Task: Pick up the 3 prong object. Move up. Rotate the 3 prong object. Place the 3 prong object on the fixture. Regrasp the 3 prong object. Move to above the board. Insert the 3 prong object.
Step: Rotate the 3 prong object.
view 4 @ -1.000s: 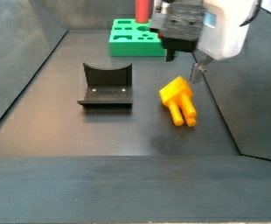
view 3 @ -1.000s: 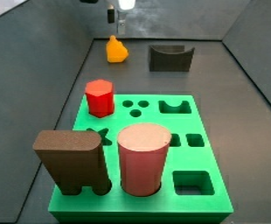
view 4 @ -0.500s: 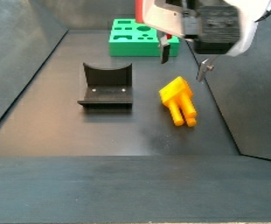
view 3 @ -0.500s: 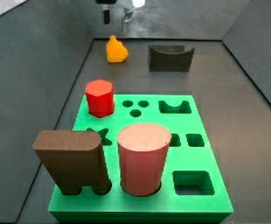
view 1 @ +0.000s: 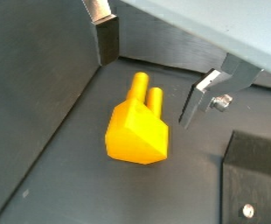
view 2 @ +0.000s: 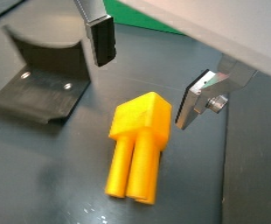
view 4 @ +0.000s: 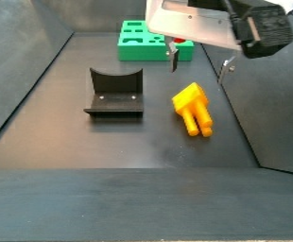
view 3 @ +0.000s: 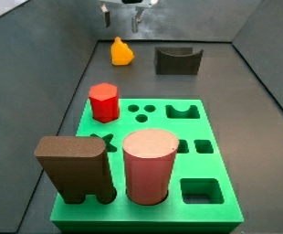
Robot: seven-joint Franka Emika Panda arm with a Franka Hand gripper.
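Two silver fingers [view 2: 101,39] of the gripper [view 2: 148,68] hang spread wide apart above the 3 prong object [view 2: 138,145], with nothing between them. In both wrist views the yellow-orange piece [view 1: 139,131] lies flat on the dark floor [view 1: 56,175], its block end under the gap between the fingers and its prongs stretched out along the floor. No finger touches it.

In a side view the gripper [view 4: 198,60] hangs clear above the piece [view 4: 192,108], which lies near the right wall of the floor [view 4: 98,142]. The fixture [view 4: 113,94] stands well apart from the piece, nearer the middle of the floor, with its curved notch facing up. The board [view 4: 142,43] sits at the far end, close behind the gripper body in that view.

From the opposite side the board [view 3: 151,212] fills the near end. On it stand a red hexagonal peg [view 3: 104,101], a brown block [view 3: 72,167] and a pink cylinder [view 3: 149,166]. The three small round holes [view 3: 141,111] lie open just beside the red peg. Beyond the board's far edge the orange piece [view 3: 120,52] and the fixture [view 3: 177,59] rest side by side but apart, and the fingers of the gripper [view 3: 120,13] show at the top edge above the piece.
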